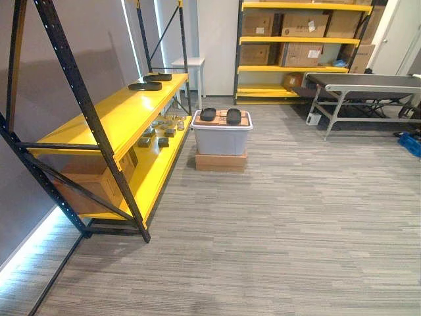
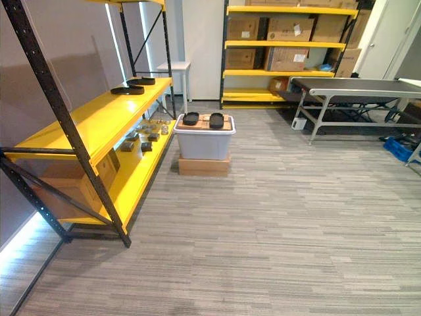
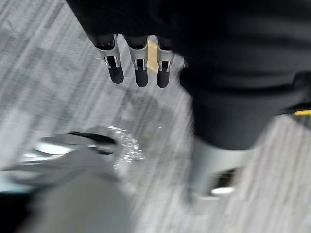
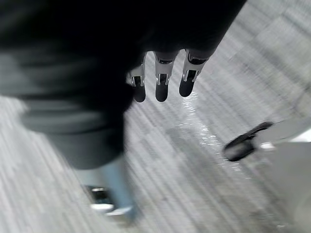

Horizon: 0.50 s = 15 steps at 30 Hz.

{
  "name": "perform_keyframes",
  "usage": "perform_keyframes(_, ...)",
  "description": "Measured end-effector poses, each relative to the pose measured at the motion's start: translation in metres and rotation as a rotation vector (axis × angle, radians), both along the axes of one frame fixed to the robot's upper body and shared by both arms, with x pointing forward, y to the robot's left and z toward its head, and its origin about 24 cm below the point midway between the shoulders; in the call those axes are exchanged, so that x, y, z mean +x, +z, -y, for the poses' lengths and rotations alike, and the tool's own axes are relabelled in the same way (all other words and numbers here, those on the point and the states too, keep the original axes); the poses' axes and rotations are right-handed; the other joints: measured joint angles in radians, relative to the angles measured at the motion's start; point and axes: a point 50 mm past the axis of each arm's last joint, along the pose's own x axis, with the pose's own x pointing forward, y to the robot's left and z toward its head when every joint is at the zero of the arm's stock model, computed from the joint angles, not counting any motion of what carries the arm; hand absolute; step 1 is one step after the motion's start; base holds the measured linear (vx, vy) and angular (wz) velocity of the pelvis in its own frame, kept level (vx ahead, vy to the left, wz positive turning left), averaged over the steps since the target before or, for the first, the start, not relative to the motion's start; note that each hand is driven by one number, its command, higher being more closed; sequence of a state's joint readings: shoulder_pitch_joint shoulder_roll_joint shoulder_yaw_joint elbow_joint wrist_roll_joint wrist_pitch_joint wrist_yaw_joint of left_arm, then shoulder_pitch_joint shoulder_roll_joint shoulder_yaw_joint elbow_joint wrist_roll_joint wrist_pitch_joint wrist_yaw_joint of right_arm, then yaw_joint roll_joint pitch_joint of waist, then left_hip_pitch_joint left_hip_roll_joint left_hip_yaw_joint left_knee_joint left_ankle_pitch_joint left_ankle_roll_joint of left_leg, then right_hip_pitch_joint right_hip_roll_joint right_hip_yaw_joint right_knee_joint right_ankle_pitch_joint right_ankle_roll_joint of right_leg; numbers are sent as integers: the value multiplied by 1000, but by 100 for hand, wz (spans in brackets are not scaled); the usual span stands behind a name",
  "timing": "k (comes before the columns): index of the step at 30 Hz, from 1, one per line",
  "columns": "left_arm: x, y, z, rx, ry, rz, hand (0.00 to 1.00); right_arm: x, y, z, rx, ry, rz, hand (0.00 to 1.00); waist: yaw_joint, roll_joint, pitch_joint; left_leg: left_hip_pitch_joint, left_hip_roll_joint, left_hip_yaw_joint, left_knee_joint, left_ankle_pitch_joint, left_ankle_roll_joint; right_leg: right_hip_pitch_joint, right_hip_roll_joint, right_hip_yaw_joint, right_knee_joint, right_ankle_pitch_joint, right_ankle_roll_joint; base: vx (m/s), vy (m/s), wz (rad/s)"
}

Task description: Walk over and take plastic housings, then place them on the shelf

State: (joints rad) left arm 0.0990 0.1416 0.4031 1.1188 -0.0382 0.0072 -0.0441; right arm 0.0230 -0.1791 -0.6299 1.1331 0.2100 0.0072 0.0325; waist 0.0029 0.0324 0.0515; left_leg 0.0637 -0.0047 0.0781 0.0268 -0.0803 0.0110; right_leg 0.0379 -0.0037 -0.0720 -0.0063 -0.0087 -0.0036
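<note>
Fingers of the left hand [image 3: 141,73] hang straight and loose over the grey carpet [image 3: 58,73], holding nothing. The right hand [image 4: 162,85] hangs the same way, its fingers straight and empty. Well ahead of both hands, two black plastic housings [image 1: 208,114] lie side by side on a cardboard sheet [image 1: 220,121] atop a grey bin [image 1: 221,139], which stands on a flat cardboard box [image 1: 221,162]. Off toward the left hand's side, well apart from either hand and just beside the bin, stands the yellow shelf [image 1: 112,115]. Two further housings [image 1: 145,86] rest at the far end of its upper level, and small parts [image 1: 158,131] lie scattered on its lower level.
</note>
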Motion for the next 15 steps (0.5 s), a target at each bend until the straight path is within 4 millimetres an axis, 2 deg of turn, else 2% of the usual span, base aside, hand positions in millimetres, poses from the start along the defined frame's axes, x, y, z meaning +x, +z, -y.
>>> perform_keyframes(3,19,10,-21,55,22,73,0,26,17,27,-67,5,77,0,-7,14,16,14,-1,-2,-23,8,-19,13,-1,-8,-14,0,1,49,-18,8)
perform_keyframes(5,33,19,-31,104,11,131,0,33,26,40,-112,3,109,0,-12,14,20,17,2,-19,-27,10,-28,22,2,-26,-20,-2,4,32,-52,21)
perform_keyframes(11,51,28,-26,118,17,250,0,48,34,43,-152,27,162,0,-11,16,33,29,8,-28,-34,9,-36,38,6,-52,-20,-13,20,2,-36,9)
perform_keyframes(15,51,32,-27,156,15,276,0,48,32,37,-152,37,157,0,-9,16,34,41,8,-28,-36,8,-37,51,5,-53,-19,-15,22,-3,-3,2)
